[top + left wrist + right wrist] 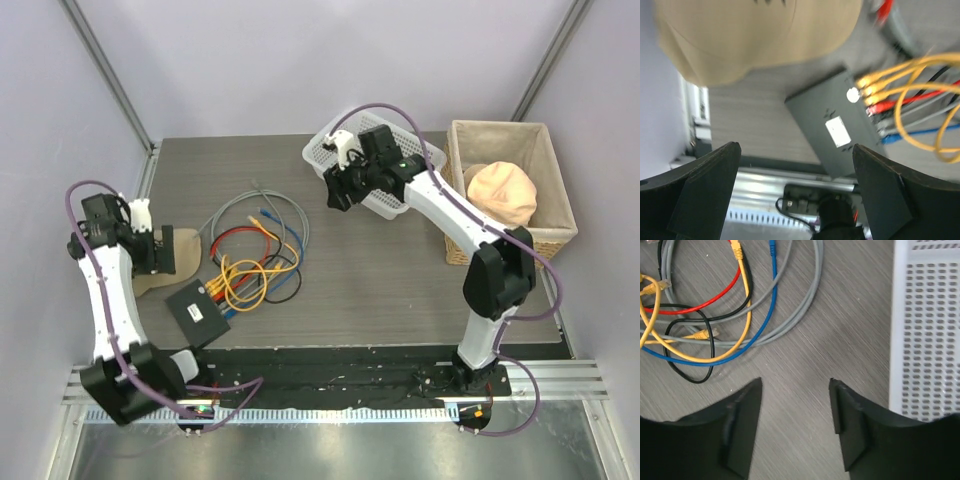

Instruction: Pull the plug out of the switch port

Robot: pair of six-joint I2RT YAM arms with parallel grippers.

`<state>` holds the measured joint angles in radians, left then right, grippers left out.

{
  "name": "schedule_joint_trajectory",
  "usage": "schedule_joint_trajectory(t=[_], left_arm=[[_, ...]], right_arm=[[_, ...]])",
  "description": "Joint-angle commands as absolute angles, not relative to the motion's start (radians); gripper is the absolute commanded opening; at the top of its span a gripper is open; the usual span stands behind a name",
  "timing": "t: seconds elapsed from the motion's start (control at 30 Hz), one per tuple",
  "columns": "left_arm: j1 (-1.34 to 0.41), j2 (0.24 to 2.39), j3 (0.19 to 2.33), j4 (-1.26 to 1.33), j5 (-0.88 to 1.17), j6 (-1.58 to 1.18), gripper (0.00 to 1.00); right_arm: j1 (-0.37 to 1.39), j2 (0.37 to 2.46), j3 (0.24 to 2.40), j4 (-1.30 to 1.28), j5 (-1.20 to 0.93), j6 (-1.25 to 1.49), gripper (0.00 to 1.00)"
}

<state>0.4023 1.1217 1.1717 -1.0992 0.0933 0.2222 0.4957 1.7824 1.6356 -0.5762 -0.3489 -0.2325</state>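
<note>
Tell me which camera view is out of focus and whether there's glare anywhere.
Left wrist view: soft all over, the switch and its plugs smeared, the tan cap a blur, bright glare on the metal rail below. Right wrist view: cables and table grain crisp, only the near fingers soft. Top external view: even light, a bright strip along that rail.

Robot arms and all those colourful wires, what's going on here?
Two robot arms are meant to unplug something from the black switch. Several cables are plugged into its edge. The left pincer hangs wide open near the switch, holding nothing. The right pincer is open too, over the table between the cables and a white basket. Nothing is being gripped yet.
</note>
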Motion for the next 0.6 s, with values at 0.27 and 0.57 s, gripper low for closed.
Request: schedule_joint_trajectory(t=[0.27,0.57], left_arm=[[0.549,1.334,1.048,-1.142,0.283,0.525,0.95],[0.459,1.575,1.005,-1.097,0.362,0.587,0.83]], right_arm=[[0.446,2.012,1.715,-0.541,-0.112,-0.209,0.33],[0.433,1.976,1.761,-0.635,-0.264,-0.258,0.40]])
